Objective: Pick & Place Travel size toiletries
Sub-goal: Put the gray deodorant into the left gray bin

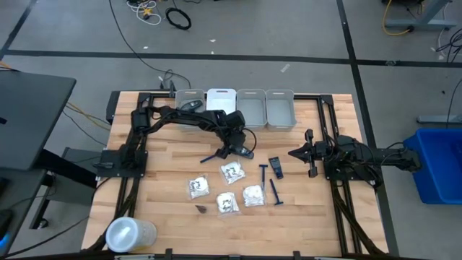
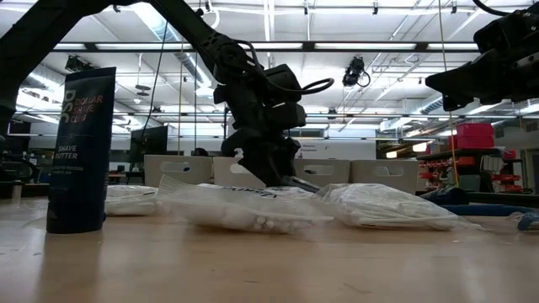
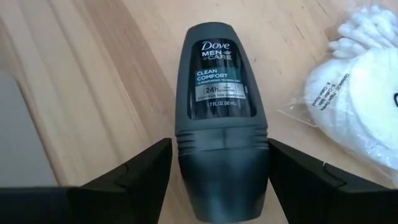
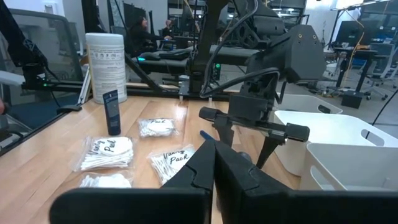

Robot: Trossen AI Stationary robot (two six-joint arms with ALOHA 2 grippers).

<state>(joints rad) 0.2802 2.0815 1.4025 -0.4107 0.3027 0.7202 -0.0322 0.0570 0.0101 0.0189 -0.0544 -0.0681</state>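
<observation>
Left wrist view, deodorant (image 3: 222, 109) between left gripper (image 3: 221, 171) jaws

You have four bins (image 1: 242, 108) in a row along the far edge of the table. Four white packets (image 1: 231, 172) lie spread on the wood. You can count three blue razors (image 1: 275, 192), one dark deodorant roll-on (image 3: 222, 118) and one small dark tube (image 1: 275, 167). One white wipes canister (image 1: 130, 233) sits at the near corner. The small dark tube stands upright.
</observation>
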